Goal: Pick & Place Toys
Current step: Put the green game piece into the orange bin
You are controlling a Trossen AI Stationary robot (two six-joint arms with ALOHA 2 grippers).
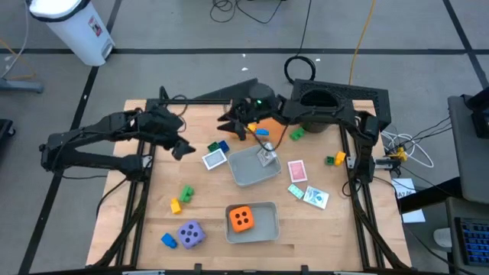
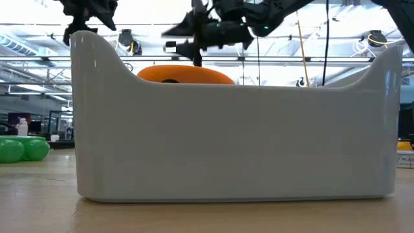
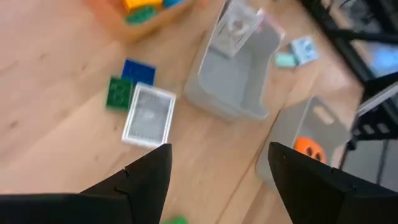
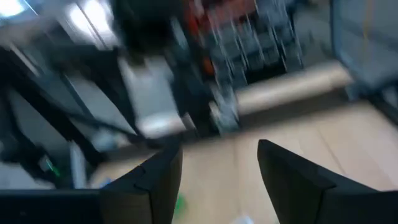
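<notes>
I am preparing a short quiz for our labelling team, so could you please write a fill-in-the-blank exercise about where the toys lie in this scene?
1. The orange die sits inside a clear grey ____.
2. The purple die rests on the bare table beside a small ____ brick.
3. A white card lies flat next to a blue brick and a ____ brick.
4. The pink card lies on the ____, outside both trays.

Missing words: tray; blue; green; table

A robotics lab or workshop hall, grey concrete floor crossed with dark tape lines, loose cables trailing behind the wooden surface, a white bin standing off to one side, high ceiling with strip lights and open racking beyond
</notes>
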